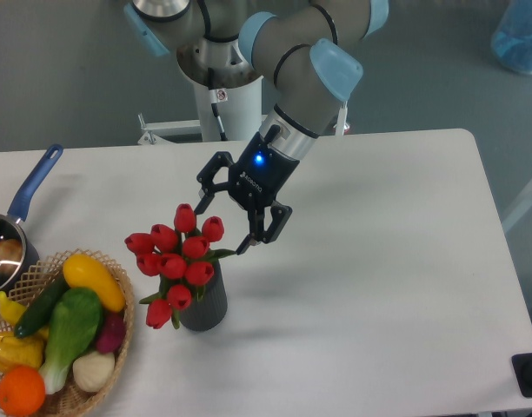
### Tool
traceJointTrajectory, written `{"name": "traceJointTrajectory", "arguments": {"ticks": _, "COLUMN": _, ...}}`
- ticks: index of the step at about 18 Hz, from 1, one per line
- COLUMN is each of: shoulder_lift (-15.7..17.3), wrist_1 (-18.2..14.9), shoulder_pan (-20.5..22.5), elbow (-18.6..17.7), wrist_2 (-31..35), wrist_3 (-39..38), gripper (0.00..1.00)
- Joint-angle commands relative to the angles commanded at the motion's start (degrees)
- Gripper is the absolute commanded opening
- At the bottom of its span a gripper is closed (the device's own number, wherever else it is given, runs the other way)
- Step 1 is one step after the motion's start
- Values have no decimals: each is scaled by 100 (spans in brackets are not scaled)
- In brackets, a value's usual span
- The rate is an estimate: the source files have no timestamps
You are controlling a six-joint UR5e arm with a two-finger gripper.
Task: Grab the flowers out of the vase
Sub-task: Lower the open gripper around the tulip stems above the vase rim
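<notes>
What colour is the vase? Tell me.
Dark grey with vertical ribs, seen in the fixed camera view.

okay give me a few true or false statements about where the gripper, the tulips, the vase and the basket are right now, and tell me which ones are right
1. The gripper is open. True.
2. The flowers lie flat on the table. False: they stand in the vase, none lifted out.
3. The gripper grips the flower stems. False: its fingers are spread beside the top buds, closed on nothing.
4. A wicker basket of vegetables sits left of the vase. True.
5. The saucepan stands to the right of the vase. False: it is at the table's left edge, beyond the basket.
</notes>
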Motion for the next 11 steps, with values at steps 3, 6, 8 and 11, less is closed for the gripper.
{"name": "traceJointTrajectory", "arguments": {"ticks": 3, "shoulder_lift": -62, "wrist_1": 132, "shoulder_pan": -9, "elbow": 0, "wrist_2": -26, "wrist_3": -106, "gripper": 100}}
{"name": "traceJointTrajectory", "arguments": {"ticks": 6, "shoulder_lift": -141, "wrist_1": 142, "shoulder_pan": -71, "elbow": 114, "wrist_2": -88, "wrist_3": -114, "gripper": 100}}
{"name": "traceJointTrajectory", "arguments": {"ticks": 8, "shoulder_lift": -159, "wrist_1": 150, "shoulder_pan": -71, "elbow": 149, "wrist_2": -88, "wrist_3": -114, "gripper": 100}}
{"name": "traceJointTrajectory", "arguments": {"ticks": 11, "shoulder_lift": -211, "wrist_1": 150, "shoulder_pan": -149, "elbow": 193, "wrist_2": -106, "wrist_3": -97, "gripper": 100}}
